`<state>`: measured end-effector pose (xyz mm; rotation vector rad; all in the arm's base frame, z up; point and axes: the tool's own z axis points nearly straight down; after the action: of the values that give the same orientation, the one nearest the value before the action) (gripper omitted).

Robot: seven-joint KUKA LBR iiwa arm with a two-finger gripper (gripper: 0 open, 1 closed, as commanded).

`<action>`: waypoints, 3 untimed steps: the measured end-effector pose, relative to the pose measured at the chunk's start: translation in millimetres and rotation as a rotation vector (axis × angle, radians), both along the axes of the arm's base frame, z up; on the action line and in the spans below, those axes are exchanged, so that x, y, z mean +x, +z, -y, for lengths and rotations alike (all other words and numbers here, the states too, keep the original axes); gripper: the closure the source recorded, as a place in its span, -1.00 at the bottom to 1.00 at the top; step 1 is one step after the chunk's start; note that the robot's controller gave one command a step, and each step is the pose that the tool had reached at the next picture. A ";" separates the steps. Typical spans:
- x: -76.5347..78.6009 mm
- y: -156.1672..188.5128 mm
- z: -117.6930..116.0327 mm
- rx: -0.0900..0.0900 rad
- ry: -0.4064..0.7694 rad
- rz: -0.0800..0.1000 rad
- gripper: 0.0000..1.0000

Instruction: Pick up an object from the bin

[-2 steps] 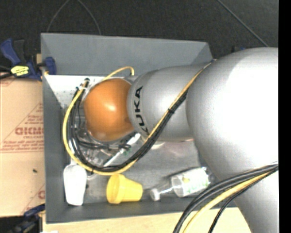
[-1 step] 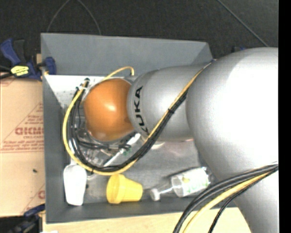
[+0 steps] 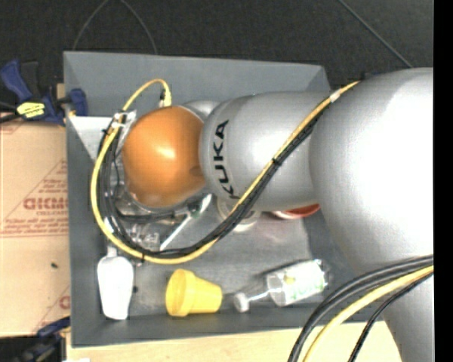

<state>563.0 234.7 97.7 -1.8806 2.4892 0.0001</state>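
Arm: silver and bulky. It comes in from the right of the frame, is cut off at the right and bottom edges, and covers the middle and right of the bin.
Bin: grey metal, with its back wall across the upper frame. Bare floor shows only along the lower part.
Surroundings: a dark surface around the bin, with thin wires trailing across it at the top of the frame.
Orange cover: a rounded cap on the wrist, left of centre, hiding most of what sits below it.
Cable: yellow and black. It loops round the left of the cover and back along the arm.
Tool: only bits of metal and clear parts show under the cover, at the left middle of the bin. I cannot tell how far open it is or whether it has hold of anything.
Thing under the tool: hidden, so its kind cannot be told.
Bottle: clear with a green label, lying on its side at the lower right of the bin floor.
Yellow cone: on its side at lower centre, near the tool but apart from it.
White piece: in the lower left corner, just below the tool.
Red and white thing: a sliver showing under the arm, mostly hidden.
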 end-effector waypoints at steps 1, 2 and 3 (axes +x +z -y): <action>3.2 -26.3 15.0 0.005 -0.347 -0.007 1.00; 4.6 -26.3 11.4 0.002 0.031 0.003 1.00; 2.7 -26.3 16.7 0.003 0.030 0.001 1.00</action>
<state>565.7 218.0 71.4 -1.9165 2.4586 0.0029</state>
